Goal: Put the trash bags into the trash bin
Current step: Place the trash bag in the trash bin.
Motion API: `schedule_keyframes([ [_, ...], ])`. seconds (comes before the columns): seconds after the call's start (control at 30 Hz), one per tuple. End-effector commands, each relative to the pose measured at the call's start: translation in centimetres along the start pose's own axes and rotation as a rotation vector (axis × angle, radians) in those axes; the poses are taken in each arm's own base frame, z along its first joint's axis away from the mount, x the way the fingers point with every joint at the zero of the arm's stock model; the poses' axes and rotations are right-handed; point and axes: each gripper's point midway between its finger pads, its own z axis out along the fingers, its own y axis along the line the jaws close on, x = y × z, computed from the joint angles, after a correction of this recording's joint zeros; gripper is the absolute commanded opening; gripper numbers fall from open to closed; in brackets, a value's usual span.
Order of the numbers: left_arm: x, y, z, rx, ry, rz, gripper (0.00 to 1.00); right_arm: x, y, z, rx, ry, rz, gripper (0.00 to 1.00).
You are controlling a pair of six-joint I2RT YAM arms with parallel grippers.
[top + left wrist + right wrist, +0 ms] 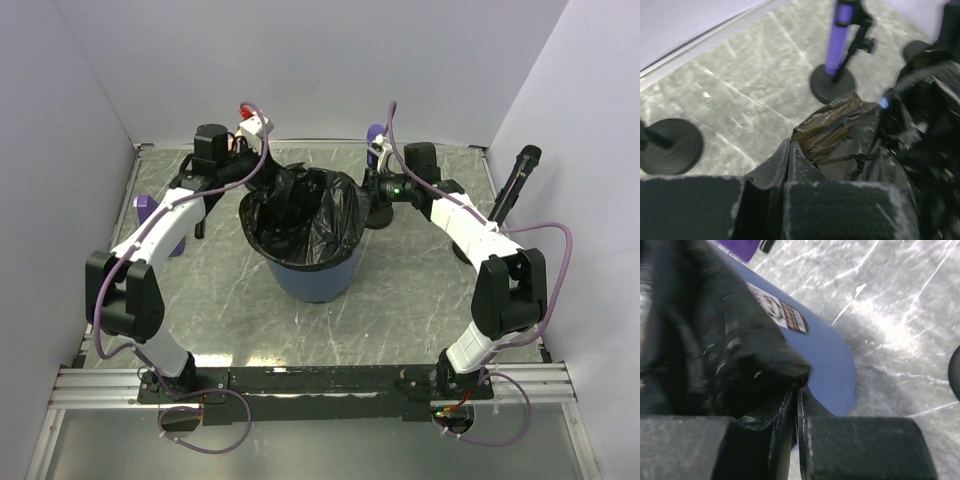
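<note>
The blue trash bin (310,282) stands mid-table, and a black trash bag (300,215) is spread inside it and draped over its rim. My left gripper (258,172) is at the bin's back left rim. In the left wrist view it (789,149) is shut, its tips pinching the bag's edge (850,135). My right gripper (366,190) is at the right rim. In the right wrist view it (795,396) is shut on a fold of the bag (740,355) hanging over the blue wall (827,357).
A purple post on a round black base (832,87) stands behind the bin, with a second black base (672,145) to its left. A purple object (146,208) lies at the left edge. A black pole (510,188) leans at the right wall. White walls enclose the table.
</note>
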Motion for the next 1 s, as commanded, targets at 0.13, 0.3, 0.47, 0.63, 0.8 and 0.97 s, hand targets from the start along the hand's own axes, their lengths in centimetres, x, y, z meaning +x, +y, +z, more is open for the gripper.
schedule_keyframes([
  [0.13, -0.1, -9.5, -3.7, 0.425, -0.018, -0.119, 0.01, 1.5, 2.6, -2.1, -0.069, -0.001, -0.076, 0.11],
  [0.3, 0.8, -7.0, -3.1, 0.264, 0.007, -0.224, 0.01, 3.4, 2.4, -2.9, -0.037, 0.016, -0.093, 0.07],
  [0.47, 3.5, -4.4, -2.7, 0.125, 0.091, -0.290, 0.01, 3.7, 1.8, -3.1, -0.007, 0.015, -0.088, 0.04],
  [0.63, 5.8, -3.2, -3.3, 0.020, 0.171, -0.236, 0.01, 4.7, 0.8, -3.0, 0.041, 0.036, -0.068, 0.00],
  [0.8, 6.2, -3.3, -5.2, -0.023, 0.235, -0.184, 0.01, 5.5, 0.5, -3.4, 0.053, 0.057, -0.102, 0.00],
  [0.97, 8.3, -3.5, -6.5, -0.042, 0.233, -0.123, 0.01, 5.8, 0.6, -3.6, 0.055, 0.058, -0.115, 0.00],
])
